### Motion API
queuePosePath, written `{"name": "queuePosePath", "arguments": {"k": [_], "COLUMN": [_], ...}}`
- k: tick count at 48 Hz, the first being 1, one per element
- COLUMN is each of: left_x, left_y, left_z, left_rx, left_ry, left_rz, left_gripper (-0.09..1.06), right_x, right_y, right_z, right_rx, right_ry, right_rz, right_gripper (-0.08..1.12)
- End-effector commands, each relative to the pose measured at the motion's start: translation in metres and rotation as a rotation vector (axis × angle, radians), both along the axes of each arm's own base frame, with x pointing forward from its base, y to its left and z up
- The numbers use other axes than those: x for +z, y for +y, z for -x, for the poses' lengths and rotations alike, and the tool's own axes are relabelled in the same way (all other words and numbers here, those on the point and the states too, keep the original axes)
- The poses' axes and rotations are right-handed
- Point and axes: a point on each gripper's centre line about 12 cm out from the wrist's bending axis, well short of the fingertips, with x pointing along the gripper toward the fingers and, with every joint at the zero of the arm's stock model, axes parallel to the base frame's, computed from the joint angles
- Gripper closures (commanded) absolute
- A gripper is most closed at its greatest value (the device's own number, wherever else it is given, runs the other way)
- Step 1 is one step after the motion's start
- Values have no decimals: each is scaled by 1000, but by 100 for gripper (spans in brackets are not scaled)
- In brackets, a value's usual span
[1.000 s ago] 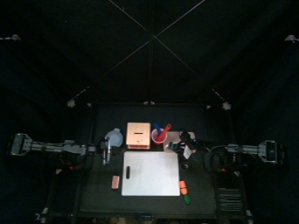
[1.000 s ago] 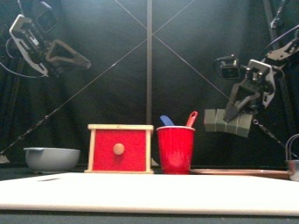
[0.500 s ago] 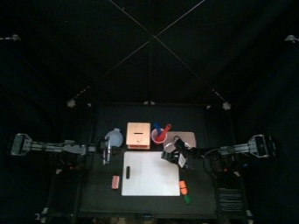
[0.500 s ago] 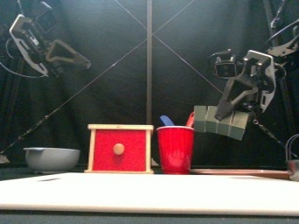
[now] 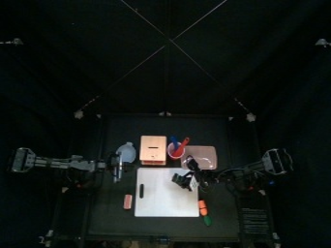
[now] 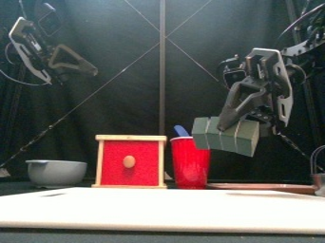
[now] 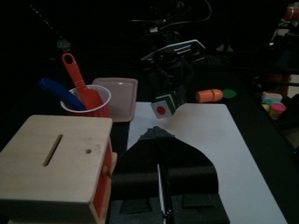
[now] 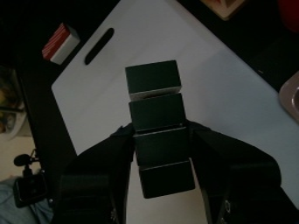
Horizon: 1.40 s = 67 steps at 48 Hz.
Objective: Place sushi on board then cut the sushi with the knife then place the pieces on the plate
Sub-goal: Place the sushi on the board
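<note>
Green sushi roll [image 6: 226, 137] in right gripper [image 8: 158, 136]

Left arm [image 6: 41, 49] black and jointed, right arm [image 6: 263, 81] alike, jaws grey outside

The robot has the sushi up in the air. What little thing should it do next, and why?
Probably lower it straight down onto the white cutting board. The right gripper is shut on the sushi roll, which hangs in the air over the white cutting board and is not touching it yet. The sushi roll has to lie there before any cutting can start.
</note>
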Motion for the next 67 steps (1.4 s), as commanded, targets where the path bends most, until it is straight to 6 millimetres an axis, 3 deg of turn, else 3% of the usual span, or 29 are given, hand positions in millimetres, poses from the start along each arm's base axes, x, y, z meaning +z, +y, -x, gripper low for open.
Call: {"name": "queuePosePath", "arguments": {"k": [1,20,38,54,67], "left_x": [3,-6,-7,-8,-11], "left_y": [0,0,0,0,1], "left_z": [-1,3,3,4,5], "left_rx": [-1,-1,0,1,2], "left_ry": [-15,9,14,22,30], "left_rz": [-1,-4,-7,-6,-7], "left_gripper": [96,96,96,96,96], "right_x": [10,-11,-13,-11,-6], "right_y": [3,22,37,48,57], "right_z": [-8,-29,-33,-53,-53], "right_rx": [-40,-154,-334,-445,-567], "right_ry": [-51,-29,-37,27,105], "right_rz": [-22,-79,-142,-161,-142], "right_gripper": [38,38,38,38,38]}}
